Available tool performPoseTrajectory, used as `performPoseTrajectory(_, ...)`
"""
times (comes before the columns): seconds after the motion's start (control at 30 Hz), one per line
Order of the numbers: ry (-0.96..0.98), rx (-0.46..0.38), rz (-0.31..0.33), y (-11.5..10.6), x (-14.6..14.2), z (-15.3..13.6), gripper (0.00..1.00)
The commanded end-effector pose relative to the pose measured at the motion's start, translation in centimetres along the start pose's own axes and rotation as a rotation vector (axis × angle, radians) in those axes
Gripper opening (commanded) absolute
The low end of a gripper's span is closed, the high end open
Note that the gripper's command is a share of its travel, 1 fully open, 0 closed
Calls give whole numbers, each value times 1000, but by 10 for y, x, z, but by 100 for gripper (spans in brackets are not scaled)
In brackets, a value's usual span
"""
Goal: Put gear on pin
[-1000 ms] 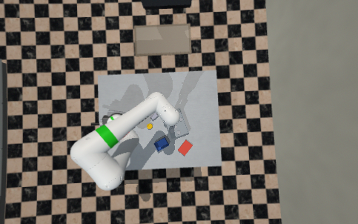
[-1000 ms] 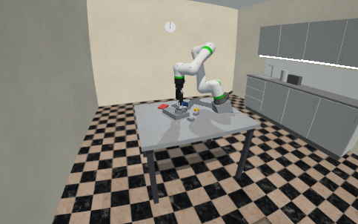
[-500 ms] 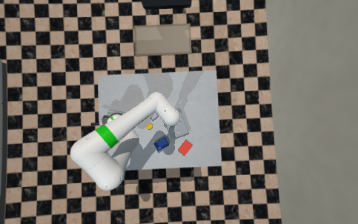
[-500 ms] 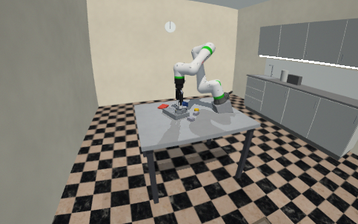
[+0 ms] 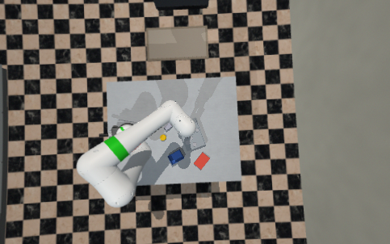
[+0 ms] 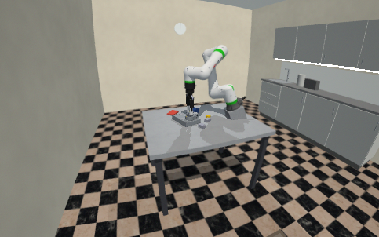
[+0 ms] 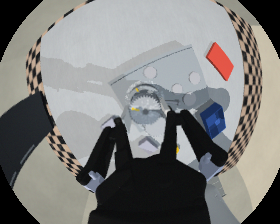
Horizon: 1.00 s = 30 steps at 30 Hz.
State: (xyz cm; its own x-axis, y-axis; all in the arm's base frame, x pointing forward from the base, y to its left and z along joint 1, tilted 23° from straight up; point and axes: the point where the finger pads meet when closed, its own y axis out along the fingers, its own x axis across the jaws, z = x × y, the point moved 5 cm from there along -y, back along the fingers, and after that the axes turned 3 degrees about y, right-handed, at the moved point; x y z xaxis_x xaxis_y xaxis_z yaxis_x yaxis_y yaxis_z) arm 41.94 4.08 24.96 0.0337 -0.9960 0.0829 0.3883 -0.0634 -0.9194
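Observation:
In the wrist view my gripper (image 7: 145,107) is open above the grey gear (image 7: 144,104), which sits in the grey timing case (image 7: 160,76). The fingers stand open on both sides of the gear. I cannot make out the gear's painted arrow, the pin or the collar mark; they are hidden under the gear or too small. In the room view the gripper (image 6: 190,111) stands upright right over the timing case (image 6: 187,118). In the top view the arm's wrist (image 5: 185,125) covers the gear, and the case (image 5: 198,138) shows beside it.
A blue block (image 7: 212,117) lies just right of the fingers in the wrist view. A red flat block (image 7: 220,60) (image 5: 201,161) lies further off. A small yellow piece (image 5: 163,137) and a small grey block (image 5: 168,127) lie left of the case.

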Motion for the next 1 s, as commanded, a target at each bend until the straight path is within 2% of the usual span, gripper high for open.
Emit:
performPoseTrajectory(0.0, 0, 0, 0, 0, 0, 0, 0)
performPoseTrajectory(0.97, 0, 0, 0, 4, 0, 0, 0)
